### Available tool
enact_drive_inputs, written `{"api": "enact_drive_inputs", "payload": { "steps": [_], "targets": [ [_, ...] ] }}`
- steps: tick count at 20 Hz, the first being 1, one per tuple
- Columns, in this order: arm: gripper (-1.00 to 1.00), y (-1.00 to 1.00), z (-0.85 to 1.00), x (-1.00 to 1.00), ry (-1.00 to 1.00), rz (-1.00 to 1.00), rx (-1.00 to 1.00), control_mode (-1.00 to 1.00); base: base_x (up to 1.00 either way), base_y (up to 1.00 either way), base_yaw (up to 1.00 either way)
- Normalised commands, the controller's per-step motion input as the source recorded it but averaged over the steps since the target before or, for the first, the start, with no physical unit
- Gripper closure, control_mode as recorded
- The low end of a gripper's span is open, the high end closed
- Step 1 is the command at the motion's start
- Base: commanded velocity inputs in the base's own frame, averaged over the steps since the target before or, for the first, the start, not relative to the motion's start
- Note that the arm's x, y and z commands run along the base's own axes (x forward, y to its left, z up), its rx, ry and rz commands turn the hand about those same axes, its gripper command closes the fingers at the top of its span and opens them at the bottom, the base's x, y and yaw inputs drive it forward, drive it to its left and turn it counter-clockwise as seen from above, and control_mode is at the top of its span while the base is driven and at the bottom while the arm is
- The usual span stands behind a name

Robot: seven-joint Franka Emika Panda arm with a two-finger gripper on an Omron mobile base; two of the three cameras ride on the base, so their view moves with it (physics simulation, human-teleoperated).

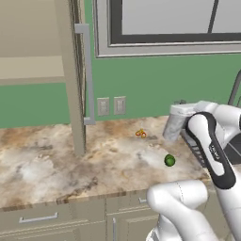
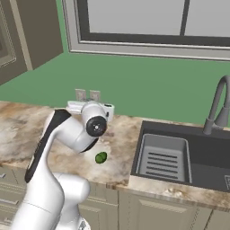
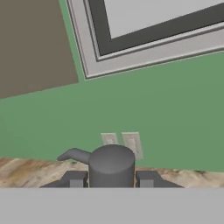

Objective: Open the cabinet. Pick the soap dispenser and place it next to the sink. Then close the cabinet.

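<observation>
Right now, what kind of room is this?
A kitchen, rendered. A marbled counter runs under a window, with a dark sink and faucet set in it, and a beige wall cabinet standing open above.

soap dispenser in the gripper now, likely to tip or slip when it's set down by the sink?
The soap dispenser looks like a rigid upright cylinder, so it probably won't flex between the gripper fingers. Its smooth rounded sides could slip or twist. The spout pointing off to one side may make it slightly tip-prone on the counter.
</observation>
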Motion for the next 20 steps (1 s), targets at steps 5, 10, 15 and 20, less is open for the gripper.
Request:
{"api": "enact_drive_inputs", "payload": {
  "steps": [5,10,15,20],
  "targets": [
    [1.00,-0.27,-0.32,0.32,0.00,0.10,0.00,-1.00,0.00,0.00,0.00],
    [1.00,-0.21,-0.29,0.45,0.00,0.09,0.00,-1.00,0.00,0.00,0.00],
    [1.00,-0.17,-0.33,0.32,-0.04,0.07,-0.09,-1.00,0.00,0.00,0.00],
    [1.00,-0.11,-0.30,0.28,-0.04,0.00,-0.15,-1.00,0.00,0.00,0.00]
  ]
}}
